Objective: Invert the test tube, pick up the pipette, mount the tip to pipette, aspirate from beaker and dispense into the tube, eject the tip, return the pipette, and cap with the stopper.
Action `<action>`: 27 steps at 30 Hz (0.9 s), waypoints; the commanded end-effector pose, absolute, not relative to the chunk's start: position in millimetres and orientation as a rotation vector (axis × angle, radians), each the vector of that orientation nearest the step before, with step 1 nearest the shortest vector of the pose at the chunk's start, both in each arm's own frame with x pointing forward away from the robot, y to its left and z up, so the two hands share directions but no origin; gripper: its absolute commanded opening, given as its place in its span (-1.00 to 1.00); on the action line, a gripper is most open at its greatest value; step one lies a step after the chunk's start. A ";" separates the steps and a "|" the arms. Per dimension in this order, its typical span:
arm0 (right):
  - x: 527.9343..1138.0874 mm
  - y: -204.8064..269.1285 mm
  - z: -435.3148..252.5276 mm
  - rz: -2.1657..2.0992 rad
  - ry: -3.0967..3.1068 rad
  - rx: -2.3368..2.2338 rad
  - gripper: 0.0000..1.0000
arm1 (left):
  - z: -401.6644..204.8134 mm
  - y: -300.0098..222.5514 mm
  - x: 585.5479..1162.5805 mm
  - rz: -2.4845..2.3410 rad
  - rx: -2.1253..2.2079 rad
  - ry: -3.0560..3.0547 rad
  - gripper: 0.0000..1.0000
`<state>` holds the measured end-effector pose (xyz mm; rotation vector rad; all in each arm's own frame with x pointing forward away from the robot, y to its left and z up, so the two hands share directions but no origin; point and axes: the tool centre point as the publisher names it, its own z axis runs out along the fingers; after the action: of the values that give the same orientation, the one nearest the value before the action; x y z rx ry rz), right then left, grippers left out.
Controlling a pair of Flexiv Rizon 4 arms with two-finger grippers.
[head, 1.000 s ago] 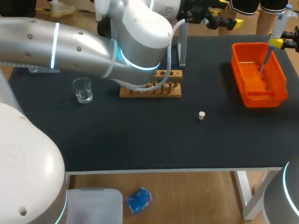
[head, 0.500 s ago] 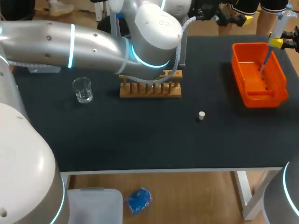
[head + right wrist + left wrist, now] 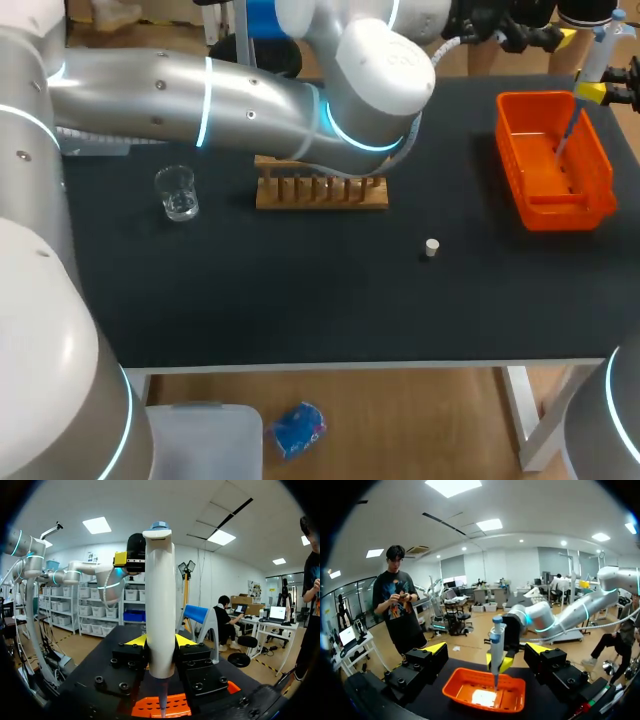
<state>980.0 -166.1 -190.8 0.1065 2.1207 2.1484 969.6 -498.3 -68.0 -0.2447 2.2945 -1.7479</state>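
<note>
Left wrist view is giving me the clearest look at the pipette (image 3: pixel 496 645). It is hanging upright with its thin end pointing down into the tray (image 3: pixel 517 700), straight ahead of my left gripper (image 3: pixel 486 649) and well apart from it. That gripper's jaws are standing wide with nothing between them. In the right wrist view the right gripper (image 3: pixel 160 642) is clamping the pipette's barrel from both sides. In the head view the pipette is sitting at the table's 2 o'clock corner, over the tray's far end.

Over the last second the left arm (image 3: pixel 250 95) has been swinging across the far side toward 1 o'clock, while the pipette and right gripper are staying put. Its elbow is now covering the far right end of the rack (image 3: pixel 320 195). The slim upright piece that was showing there, which I am taking for the tube, is now hidden, so I cannot tell where the tube is. The beaker (image 3: pixel 177 193) is sitting at the rack's 9 o'clock and the stopper (image 3: pixel 431 247) at its 5 o'clock, both untouched.

I am judging that pickup is done and tip mounting is in hand, with the left gripper coming over to help. Whether a tip is already on, I cannot tell.
</note>
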 end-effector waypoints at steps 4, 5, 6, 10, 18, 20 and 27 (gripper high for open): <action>980.6 -166.4 -190.3 2.147 2.123 0.105 -1.00 | -69.4 -499.3 970.3 -1.757 -0.244 2.288 1.00; 980.6 -166.4 -190.3 2.147 2.123 0.105 -1.00 | -69.4 -499.3 970.3 -1.757 -0.244 2.288 1.00; 980.6 -166.4 -190.3 2.147 2.123 0.105 -1.00 | -69.4 -499.3 970.3 -1.757 -0.244 2.288 1.00; 980.6 -166.4 -190.3 2.147 2.123 0.105 -1.00 | -70.6 -505.0 973.2 -1.790 -0.245 2.270 1.00; 980.6 -166.4 -190.3 2.147 2.123 0.105 -1.00 | -68.8 -522.5 980.0 -1.813 -0.229 2.277 -1.00; 980.6 -166.4 -190.3 2.147 2.123 0.105 -1.00 | -69.4 -528.2 981.3 -1.841 -0.214 2.272 -1.00; 980.6 -166.4 -190.3 2.147 2.123 0.105 -1.00 | -71.9 -541.0 986.6 -1.920 -0.177 2.244 -1.00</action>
<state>980.0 -166.1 -190.8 0.1066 2.1207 2.1484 978.5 -534.6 -64.8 -0.2093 2.3413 -1.7966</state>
